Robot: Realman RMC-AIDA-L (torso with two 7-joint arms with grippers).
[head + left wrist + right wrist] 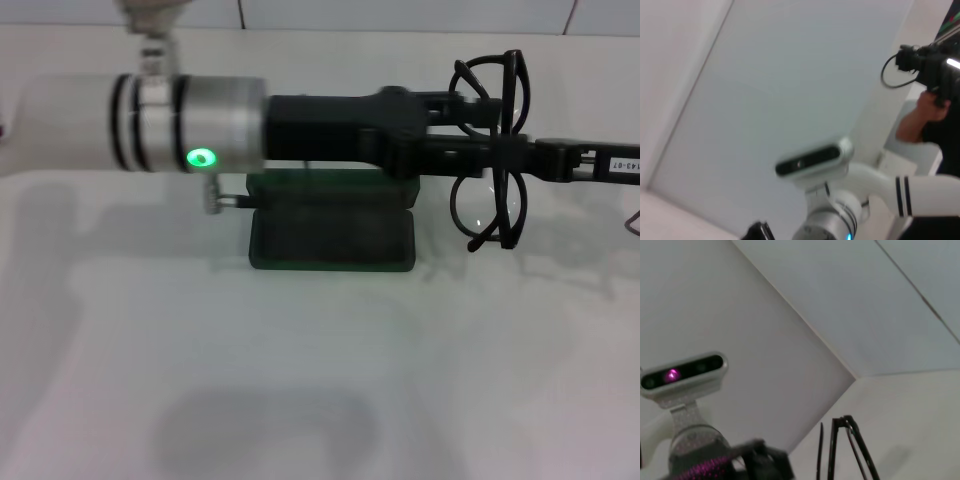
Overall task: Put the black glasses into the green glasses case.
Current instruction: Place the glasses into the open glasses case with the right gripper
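Observation:
The black glasses [497, 210] hang upright in the air at the right in the head view, one lens above the other. My right gripper [527, 155] reaches in from the right and is shut on their frame at the bridge. My left gripper [478, 132] stretches across from the left and meets the glasses from the other side. The green glasses case [331, 238] lies open on the table below my left arm. The glasses' frame also shows in the right wrist view [840, 450].
The white table [300, 380] has a tiled wall behind it. My left arm [200, 120] spans the view above the case. A person with a camera [932, 75] stands in the background of the left wrist view.

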